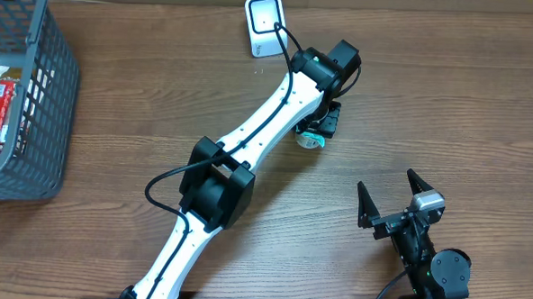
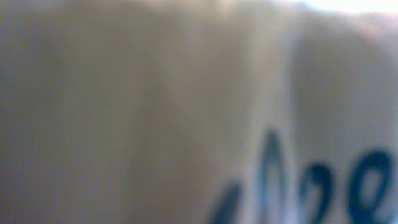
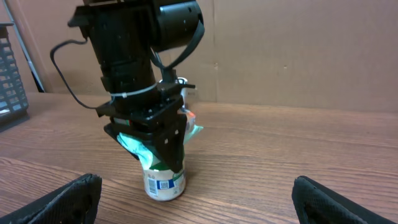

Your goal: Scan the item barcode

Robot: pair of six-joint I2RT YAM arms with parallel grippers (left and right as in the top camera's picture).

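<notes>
Left gripper [image 1: 316, 132] is seen clamped from above on the upper part of the can [image 3: 165, 182], which stands upright on the table [image 1: 449, 85], its long axis vertical, right of middle and nearer the far edge. The can's side with the barcode cannot be told. The scanner [image 1: 264, 25] is placed just beyond the can, toward the far edge and a little to the left, so the left arm is far better placed. The right gripper [image 1: 387, 184] is held wide open and empty by the near edge, well apart.

My left wrist feed is filled by a blurred pale cream surface [image 2: 137, 106], very close; dark blue curved lettering [image 2: 271, 165] lower right, unreadable.
</notes>
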